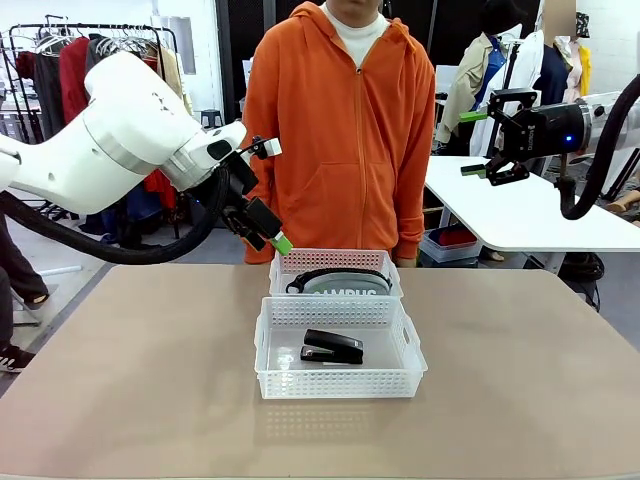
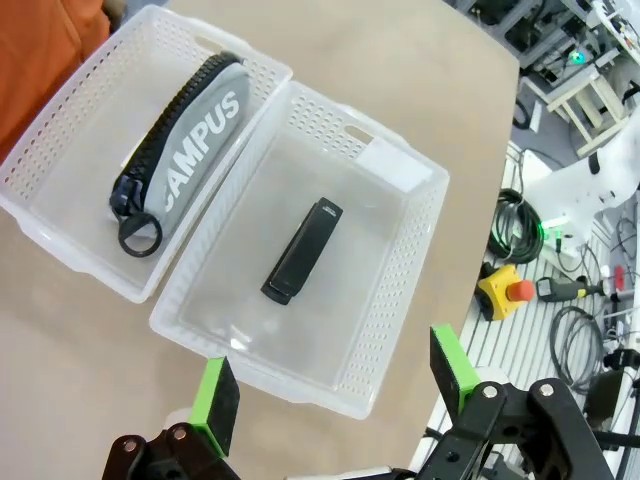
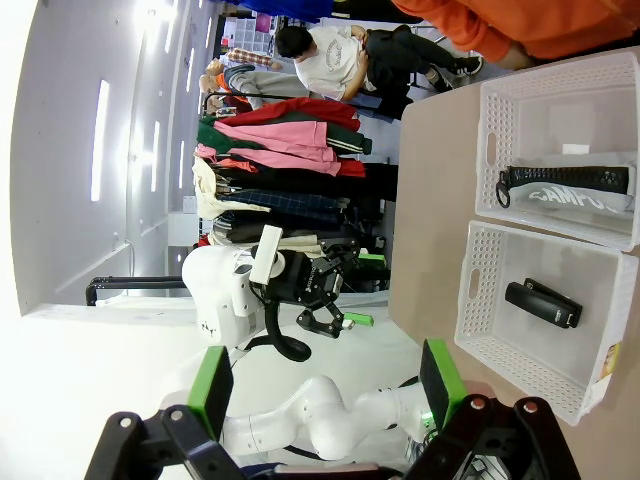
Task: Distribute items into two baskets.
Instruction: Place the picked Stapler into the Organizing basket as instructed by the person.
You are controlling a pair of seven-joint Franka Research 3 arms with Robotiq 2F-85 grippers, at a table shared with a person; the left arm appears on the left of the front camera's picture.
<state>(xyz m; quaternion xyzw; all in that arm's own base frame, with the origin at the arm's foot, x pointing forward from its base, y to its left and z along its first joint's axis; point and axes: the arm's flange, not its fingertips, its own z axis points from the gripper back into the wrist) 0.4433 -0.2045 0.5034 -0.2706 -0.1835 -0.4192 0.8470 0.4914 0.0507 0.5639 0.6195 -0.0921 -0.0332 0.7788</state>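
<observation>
Two white lattice baskets stand long side to long side at the table's middle. The near basket [image 1: 340, 383] [image 2: 395, 300] [image 3: 482, 300] holds the small black stapler [image 1: 332, 347] [image 2: 302, 250] [image 3: 543, 303], lying flat. In the far basket [image 1: 335, 260] [image 2: 65, 130] [image 3: 495, 130] lies the grey "CAMPUS" pouch [image 1: 340, 282] [image 2: 190, 140] [image 3: 570, 185] with its black strap. My left gripper [image 1: 277, 196] [image 2: 335, 385] hangs open and empty above the table, up and left of the baskets. High at the right, my right gripper [image 1: 473, 143] [image 3: 325, 385] is open and empty, well away from them.
A person in an orange hoodie [image 1: 340, 130] stands at the far edge, right behind the far basket. A white table [image 1: 520, 215] sits back right, with a clothes rack [image 1: 60, 60] back left. Bare tabletop [image 1: 130, 380] lies on both sides of the baskets.
</observation>
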